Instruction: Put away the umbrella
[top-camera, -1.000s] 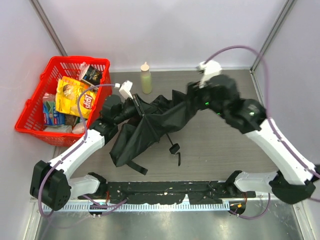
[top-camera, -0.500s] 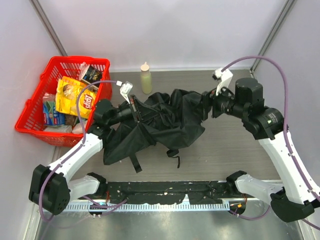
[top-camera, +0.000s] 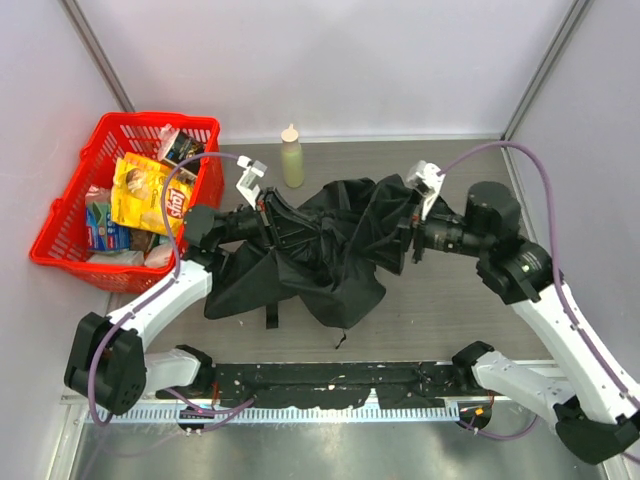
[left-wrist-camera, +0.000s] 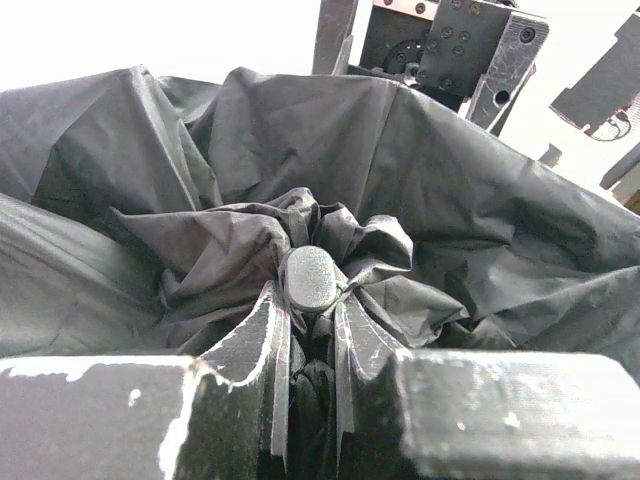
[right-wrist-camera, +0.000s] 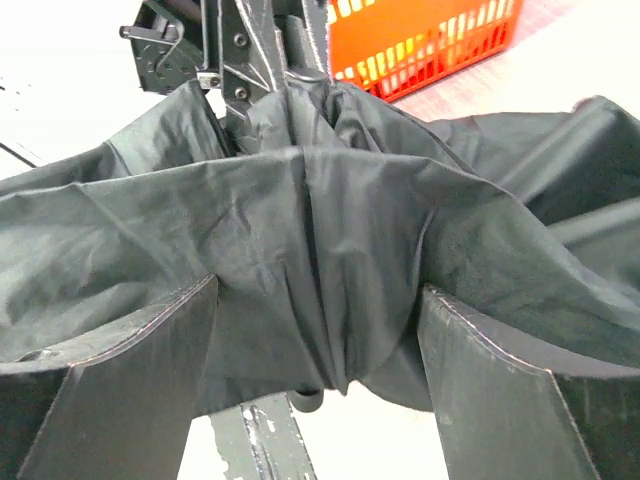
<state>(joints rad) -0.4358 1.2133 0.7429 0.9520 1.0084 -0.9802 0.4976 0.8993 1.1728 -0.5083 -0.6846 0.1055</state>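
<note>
The umbrella (top-camera: 320, 250) hangs as a crumpled heap of black fabric above mid-table. My left gripper (top-camera: 268, 215) is at its left end. In the left wrist view the left gripper (left-wrist-camera: 312, 300) is shut on gathered fabric just under a small oval black cap (left-wrist-camera: 312, 278) at the canopy's centre. My right gripper (top-camera: 412, 235) is at the heap's right end. In the right wrist view the right gripper (right-wrist-camera: 318, 292) stands open, its fingers (right-wrist-camera: 150, 370) wide on either side of a hanging fold of the umbrella (right-wrist-camera: 330, 220). Shaft and handle are hidden under the fabric but for the handle's end.
A red basket (top-camera: 60, 235) full of snack packets stands at the left, close behind the left arm. A pale squeeze bottle (top-camera: 291, 157) stands at the back, just beyond the umbrella. A black strap (top-camera: 270, 318) trails from the fabric toward the front rail (top-camera: 330, 378).
The right gripper has moved toward the front at the umbrella's right end and opened wider. The fabric has bunched toward the middle. The left gripper stays shut on it.
</note>
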